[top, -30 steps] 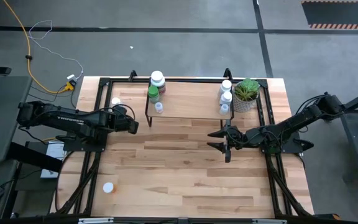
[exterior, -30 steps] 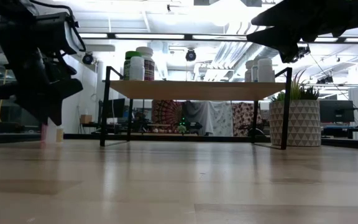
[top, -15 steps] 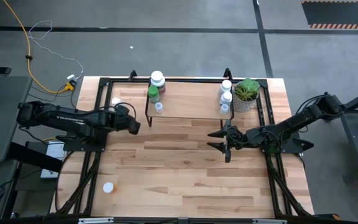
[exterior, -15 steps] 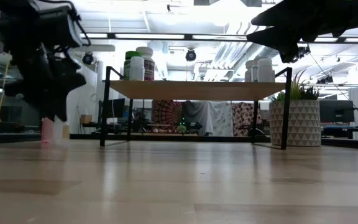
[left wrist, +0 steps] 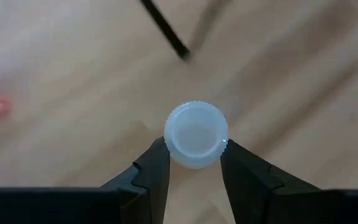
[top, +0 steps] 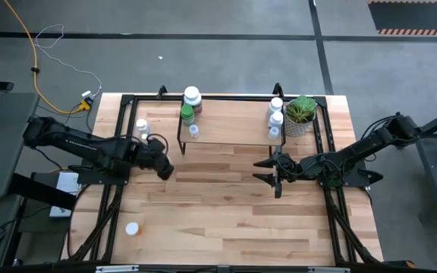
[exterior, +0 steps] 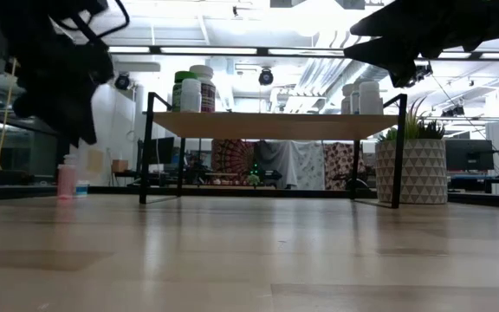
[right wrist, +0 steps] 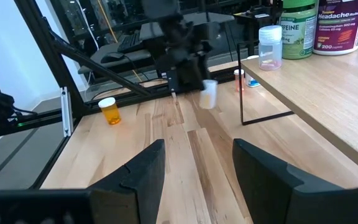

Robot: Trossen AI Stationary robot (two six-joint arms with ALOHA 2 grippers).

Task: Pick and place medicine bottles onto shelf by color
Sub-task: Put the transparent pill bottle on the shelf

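Note:
My left gripper (top: 164,165) hangs over the table left of the shelf (top: 226,140) and is shut on a small white-capped bottle (left wrist: 196,135), which also shows in the right wrist view (right wrist: 209,93). My right gripper (top: 266,173) hovers open in front of the shelf's right end, touching nothing. On the shelf's left end stand a big white bottle (top: 192,96), a green-capped one (top: 187,114) and a small clear one (top: 194,131); three white bottles (top: 277,118) stand at its right end. An orange bottle (top: 132,228) stands near the table's near left corner. A pink bottle (exterior: 66,180) and a white-capped one (top: 140,125) stand at the table's left. My left gripper pinches the bottle's ribbed white cap (left wrist: 185,148) between its two fingers (left wrist: 157,165), one on each side. It comes from above, pointing down. The bottle hangs upright below the fingers, lifted clear of the table (right wrist: 209,99).
A potted green plant (top: 300,114) stands beside the shelf's right end. Black frame bars run along the table's left (top: 116,189) and right sides. Bare wood (top: 218,212) lies between the shelf and the near edge.
My left gripper has risen and moved toward the table's near edge and a little to the right, carrying the bottle away from the pink bottle. My right arm has kept still.

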